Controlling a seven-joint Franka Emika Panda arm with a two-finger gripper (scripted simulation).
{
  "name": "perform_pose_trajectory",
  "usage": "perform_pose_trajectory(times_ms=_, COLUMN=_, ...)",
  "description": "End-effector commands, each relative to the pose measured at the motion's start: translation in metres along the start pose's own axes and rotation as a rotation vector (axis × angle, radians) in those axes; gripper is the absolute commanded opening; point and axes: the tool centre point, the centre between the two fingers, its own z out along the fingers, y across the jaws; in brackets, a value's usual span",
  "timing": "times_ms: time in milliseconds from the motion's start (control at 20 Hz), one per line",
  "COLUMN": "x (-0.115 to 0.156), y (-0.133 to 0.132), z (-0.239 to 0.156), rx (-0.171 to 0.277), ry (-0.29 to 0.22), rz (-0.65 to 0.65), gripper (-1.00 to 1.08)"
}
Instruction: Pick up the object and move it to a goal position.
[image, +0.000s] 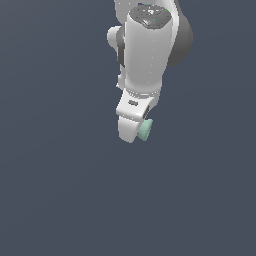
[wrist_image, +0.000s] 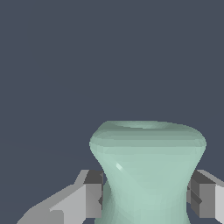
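Exterior view first: arm (image: 147, 50) hangs down w/ the claw (image: 136, 131) at its low end, and I see the mint-green object (image: 145, 130) poking out on the claw's side toward the exterior view's right, over plain dark ground. Wrist view: object (wrist_image: 146, 170) sits between the fingers (wrist_image: 89, 197), pads touching its pinched waist on both sides, so the claw is clenched on it.

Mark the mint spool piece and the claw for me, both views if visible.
Mint spool piece (wrist_image: 148, 170): wrist view, on its pinched waist.
Mint spool piece (image: 145, 130): exterior view, on the part showing beside the claw.
Claw (wrist_image: 146, 194): wrist view, midway between the fingertips.
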Motion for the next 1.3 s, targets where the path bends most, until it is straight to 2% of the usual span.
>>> perform_pose_trajectory(times_ms=0, x=-0.011, y=-0.005, z=-0.029, rx=0.0, ry=0.0, rz=0.0, gripper=-1.0)
perform_pose_trajectory(times_ms=700, x=-0.063, y=-0.025, z=-0.172, rx=0.001, ry=0.003, rz=-0.001, gripper=-1.0)
perform_pose_trajectory(times_ms=950, x=-0.073, y=-0.027, z=-0.201, rx=0.001, ry=0.003, rz=0.0, gripper=-1.0)
perform_pose_trajectory(times_ms=1250, x=-0.079, y=-0.027, z=-0.217, rx=0.001, ry=0.002, rz=0.001, gripper=-1.0)
